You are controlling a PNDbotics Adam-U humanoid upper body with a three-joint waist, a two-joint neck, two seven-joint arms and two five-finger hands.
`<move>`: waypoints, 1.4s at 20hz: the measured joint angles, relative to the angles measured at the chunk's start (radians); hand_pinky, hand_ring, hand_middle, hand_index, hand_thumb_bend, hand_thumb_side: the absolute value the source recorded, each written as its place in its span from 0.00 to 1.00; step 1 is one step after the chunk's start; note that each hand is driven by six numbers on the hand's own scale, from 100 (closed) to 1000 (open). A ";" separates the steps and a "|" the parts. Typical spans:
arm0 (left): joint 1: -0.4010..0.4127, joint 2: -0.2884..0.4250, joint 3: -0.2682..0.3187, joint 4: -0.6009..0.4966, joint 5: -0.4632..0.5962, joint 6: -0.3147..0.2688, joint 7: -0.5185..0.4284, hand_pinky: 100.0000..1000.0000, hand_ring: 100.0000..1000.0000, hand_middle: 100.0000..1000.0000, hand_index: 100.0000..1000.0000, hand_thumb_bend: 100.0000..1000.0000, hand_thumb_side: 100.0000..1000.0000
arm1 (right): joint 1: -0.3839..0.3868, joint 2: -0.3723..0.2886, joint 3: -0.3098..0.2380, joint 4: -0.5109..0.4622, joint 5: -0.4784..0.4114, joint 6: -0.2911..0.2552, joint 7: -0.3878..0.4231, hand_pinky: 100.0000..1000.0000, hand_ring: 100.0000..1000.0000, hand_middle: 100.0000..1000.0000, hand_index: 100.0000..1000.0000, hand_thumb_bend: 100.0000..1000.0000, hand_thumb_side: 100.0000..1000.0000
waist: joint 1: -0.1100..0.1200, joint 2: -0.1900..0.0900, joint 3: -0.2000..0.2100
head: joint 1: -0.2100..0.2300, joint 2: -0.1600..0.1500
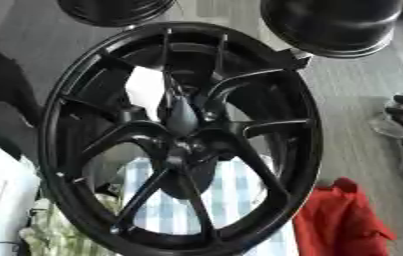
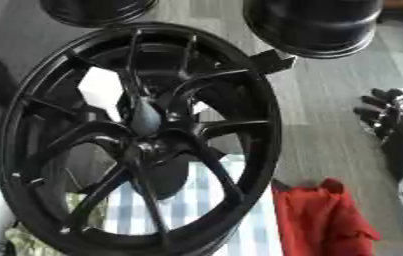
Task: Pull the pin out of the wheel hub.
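Right, wheel: a black multi-spoke alloy wheel (image 1: 183, 137) fills the view, seen from above, spokes facing us.
Hub: the wheel hub (image 2: 143, 147) sits at the middle where the spokes meet, dark on dark.
Pin: a grey tapered piece (image 1: 181, 116) rises just above the hub; whether that is the pin is hard to tell.
Right robot hand: the right robot hand (image 2: 390, 120) shows at the right edge, well apart from the wheel, fingers spread and holding nothing, partly cut off.
Left robot hand: out of sight.
Hidden: a checked cloth (image 1: 239, 192) shows only through the spokes and past the rim at lower right; a red cloth (image 1: 340, 220) lies low right.
Cut off: two more black rims (image 1: 331, 25) are clipped by the top edge.
Writing: none readable.
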 measured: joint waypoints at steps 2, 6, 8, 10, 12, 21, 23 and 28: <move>-0.045 -0.007 -0.022 0.011 -0.039 -0.014 -0.091 0.71 0.74 0.72 0.79 0.00 0.36 | 0.003 0.000 0.000 0.000 0.002 0.000 0.000 0.93 0.73 0.74 0.82 0.00 0.79 | 0.001 -0.001 0.003 | -0.002 0.000; -0.111 -0.044 -0.056 0.041 -0.095 -0.034 -0.263 0.75 0.77 0.75 0.82 0.00 0.48 | 0.008 -0.001 0.000 0.000 0.005 0.000 0.000 0.93 0.73 0.74 0.82 0.00 0.79 | 0.004 -0.002 0.004 | -0.003 0.000; -0.139 -0.064 -0.070 0.062 -0.124 -0.038 -0.346 0.76 0.78 0.75 0.82 0.00 0.51 | 0.008 -0.001 0.000 0.001 0.007 0.001 -0.001 0.93 0.73 0.74 0.82 0.00 0.79 | 0.005 -0.002 0.005 | -0.003 0.000; -0.156 -0.084 -0.083 0.080 -0.146 -0.044 -0.398 0.76 0.78 0.75 0.82 0.00 0.53 | 0.008 -0.001 0.000 0.002 0.009 0.001 -0.001 0.93 0.73 0.74 0.82 0.00 0.79 | 0.006 -0.003 0.005 | -0.003 0.000; -0.167 -0.098 -0.100 0.092 -0.156 -0.054 -0.423 0.77 0.79 0.76 0.83 0.00 0.54 | 0.008 -0.002 0.000 0.003 0.010 0.002 -0.001 0.93 0.73 0.74 0.82 0.00 0.79 | 0.006 -0.003 0.005 | -0.003 0.000; -0.214 -0.148 -0.202 0.140 -0.186 -0.095 -0.443 0.82 0.81 0.76 0.80 0.01 0.48 | 0.008 -0.006 0.001 0.003 0.011 0.006 0.003 0.93 0.73 0.74 0.82 0.00 0.79 | 0.006 -0.006 0.002 | -0.003 0.000; -0.219 -0.157 -0.230 0.154 -0.203 -0.109 -0.443 0.83 0.82 0.76 0.80 0.06 0.46 | 0.008 -0.007 0.001 0.003 0.011 0.006 0.003 0.93 0.73 0.74 0.82 0.00 0.79 | 0.007 -0.006 0.000 | -0.002 0.000; -0.227 -0.169 -0.275 0.186 -0.262 -0.154 -0.435 0.86 0.83 0.75 0.80 0.19 0.14 | 0.008 -0.007 0.002 0.003 0.014 0.007 0.005 0.93 0.73 0.74 0.82 0.00 0.79 | 0.009 -0.006 0.000 | -0.002 0.000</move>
